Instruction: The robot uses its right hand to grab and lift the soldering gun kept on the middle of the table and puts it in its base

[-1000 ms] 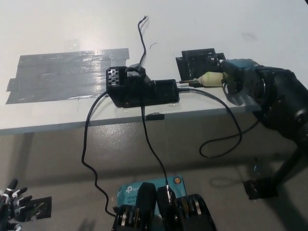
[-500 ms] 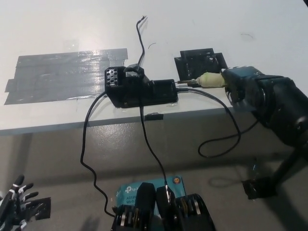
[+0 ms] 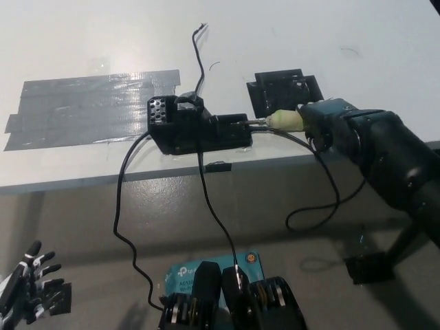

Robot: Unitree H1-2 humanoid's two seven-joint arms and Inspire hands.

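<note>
Head view: one soldering gun (image 3: 302, 119) in right hand (image 3: 357, 137), one base (image 3: 199, 127).

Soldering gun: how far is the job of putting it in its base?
Done: the black right hand grips the cream-handled soldering gun, lifted off the white table. In hand: its metal tip is at the opening of the black base. Left: seating it and letting go. The white left hand rests open at lower left.
</note>
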